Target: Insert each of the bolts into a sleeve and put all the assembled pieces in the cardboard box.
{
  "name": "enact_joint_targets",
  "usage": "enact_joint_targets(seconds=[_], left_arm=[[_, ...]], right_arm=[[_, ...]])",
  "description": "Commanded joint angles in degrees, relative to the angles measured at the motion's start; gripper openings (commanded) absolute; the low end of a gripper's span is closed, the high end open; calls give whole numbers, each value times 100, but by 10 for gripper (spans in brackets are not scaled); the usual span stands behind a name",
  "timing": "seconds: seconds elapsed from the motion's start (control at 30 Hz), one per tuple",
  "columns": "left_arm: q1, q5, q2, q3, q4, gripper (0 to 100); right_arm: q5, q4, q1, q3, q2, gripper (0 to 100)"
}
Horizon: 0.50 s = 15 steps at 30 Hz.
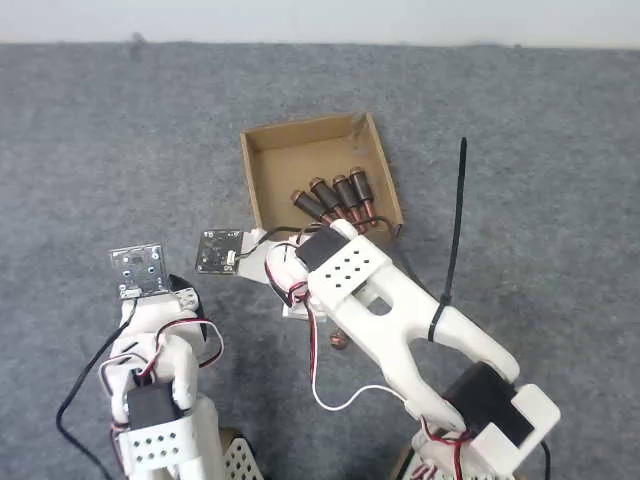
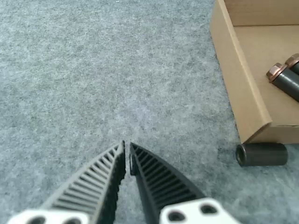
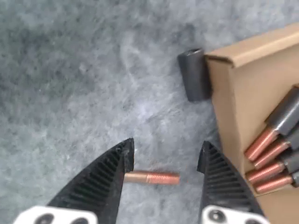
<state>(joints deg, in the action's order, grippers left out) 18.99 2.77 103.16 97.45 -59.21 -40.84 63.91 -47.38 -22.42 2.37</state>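
The cardboard box [image 1: 262, 170] holds several assembled bolt-and-sleeve pieces [image 1: 335, 200]. A loose dark sleeve [image 3: 195, 74] lies on the carpet against the box's outer corner [image 3: 233, 93]; the left wrist view has this sleeve [image 2: 261, 154] by the box wall [image 2: 238, 79]. A bare copper bolt [image 3: 152, 177] lies on the carpet between the fingers of my open right gripper [image 3: 167, 147], one end close to a finger. My left gripper [image 2: 127, 147] is shut and empty, low over bare carpet some way from the box.
Grey carpet covers the whole table. The right arm [image 1: 400, 310] stretches from the near right edge to the box's near corner, cables trailing beside it. The left arm [image 1: 150, 340] stands at the near left. A copper bit [image 1: 340, 338] peeks from under the right arm.
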Motion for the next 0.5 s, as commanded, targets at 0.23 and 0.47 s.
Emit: enact_joint_targets(seconds=[0.23, 0.47], left_arm=[[44, -44, -35, -84, 176, 11], [44, -44, -35, -84, 185, 11]], right_arm=[[-369, -848, -127, -237, 242, 209], [-633, -1393, -127, -193, -400, 209]])
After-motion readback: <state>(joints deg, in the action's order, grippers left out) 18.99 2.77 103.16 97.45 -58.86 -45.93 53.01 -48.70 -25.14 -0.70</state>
